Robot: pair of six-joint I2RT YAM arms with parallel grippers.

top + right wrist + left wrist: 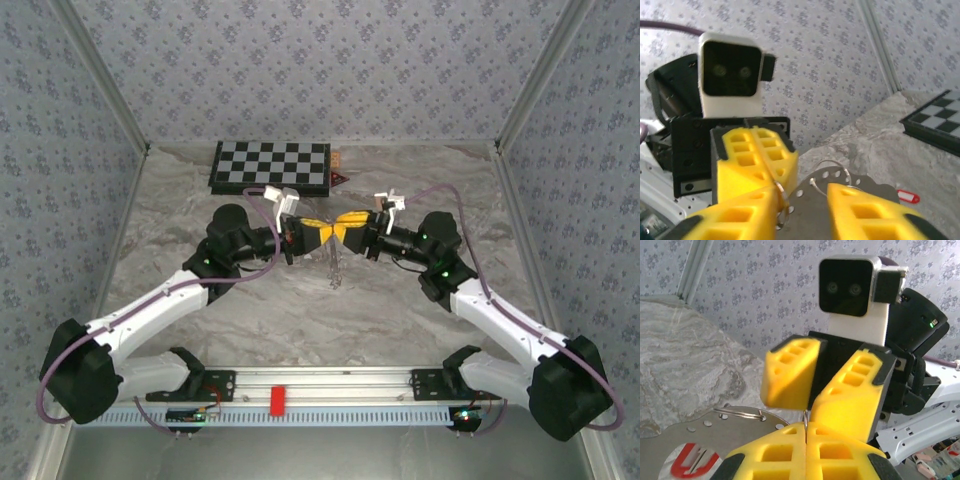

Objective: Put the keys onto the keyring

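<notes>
My left gripper is shut on the edge of a thin metal ring, the keyring, above the middle of the table. In the right wrist view the keyring sticks out from the left gripper's closed yellow fingers. It rests against the inner side of one finger of my right gripper, which stands open around it. A grey perforated metal disc with a second wire ring hangs behind. A small red piece lies on the table; I cannot tell whether it is one of the keys.
A chessboard lies at the back, with a small dark-red triangular piece at its right corner. A red block sits on the front rail between the arm bases. Patterned walls close off both sides and the back.
</notes>
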